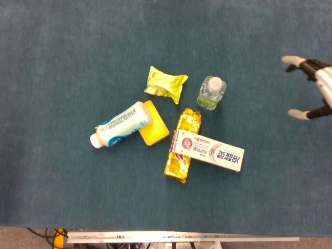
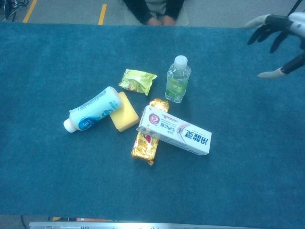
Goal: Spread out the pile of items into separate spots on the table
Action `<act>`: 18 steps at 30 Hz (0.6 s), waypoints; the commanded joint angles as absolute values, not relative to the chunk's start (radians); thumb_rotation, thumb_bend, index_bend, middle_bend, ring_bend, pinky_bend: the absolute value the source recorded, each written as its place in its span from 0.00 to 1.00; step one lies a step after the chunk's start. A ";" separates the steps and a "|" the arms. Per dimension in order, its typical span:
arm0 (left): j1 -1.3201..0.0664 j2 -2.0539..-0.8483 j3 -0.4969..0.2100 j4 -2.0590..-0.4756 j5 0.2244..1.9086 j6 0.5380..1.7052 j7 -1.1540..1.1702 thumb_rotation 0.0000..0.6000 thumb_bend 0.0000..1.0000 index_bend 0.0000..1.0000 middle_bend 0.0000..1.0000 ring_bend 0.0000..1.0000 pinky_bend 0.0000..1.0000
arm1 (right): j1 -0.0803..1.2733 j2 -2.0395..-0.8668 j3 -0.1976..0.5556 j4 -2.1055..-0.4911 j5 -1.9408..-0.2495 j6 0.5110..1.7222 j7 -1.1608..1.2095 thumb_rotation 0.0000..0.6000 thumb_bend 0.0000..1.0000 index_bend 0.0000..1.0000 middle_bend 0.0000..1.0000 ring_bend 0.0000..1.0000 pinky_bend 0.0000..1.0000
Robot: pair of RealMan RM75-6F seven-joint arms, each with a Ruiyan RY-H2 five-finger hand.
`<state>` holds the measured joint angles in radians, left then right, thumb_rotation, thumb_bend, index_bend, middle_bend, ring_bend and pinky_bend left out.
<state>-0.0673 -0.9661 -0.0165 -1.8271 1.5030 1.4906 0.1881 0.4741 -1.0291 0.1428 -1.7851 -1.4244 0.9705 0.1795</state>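
— Fingers (image 1: 294,60) of the right hand (image 1: 316,85) are spread wide and grasp nothing; the hand hangs over the teal tabletop (image 1: 62,62) at its right edge, well apart from the pile. The left hand shows in neither view.

— What lies between that hand and the pile?

— Bare cloth only. Nearest to it is the small clear water bottle (image 1: 211,92), upright, white cap, green label. Just beside it to the left lies a yellow snack packet (image 1: 165,83).

— And the rest?

— A white-and-pink toothpaste box (image 1: 208,151) lies across a gold foil packet (image 1: 182,146), covering its middle. A white-and-blue bottle (image 1: 120,124) lies on its side, cap toward the left, resting against a yellow sponge block (image 1: 153,123).

— Anything beyond the tabletop?

— In the chest view a seated person's clasped hands (image 2: 159,20) show past the far edge, with yellow floor lines (image 2: 102,13) to the left.
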 commanded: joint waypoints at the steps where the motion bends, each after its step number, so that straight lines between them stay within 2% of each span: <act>1: -0.068 -0.966 -0.016 -1.827 1.502 1.487 0.190 1.00 0.37 0.33 0.20 0.13 0.24 | 0.526 -1.057 0.156 -1.782 -1.384 0.907 0.151 1.00 0.00 0.08 0.24 0.18 0.32; 18: -0.062 -0.971 -0.010 -1.801 1.495 1.481 0.162 1.00 0.37 0.33 0.20 0.13 0.24 | 0.707 -1.267 0.205 -1.681 -1.206 0.783 -0.012 1.00 0.00 0.04 0.21 0.16 0.30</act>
<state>-0.0623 -0.9704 -0.0101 -1.8031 1.4957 1.4819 0.1636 0.6878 -1.2444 0.2008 -1.6999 -1.2237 0.7972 0.0070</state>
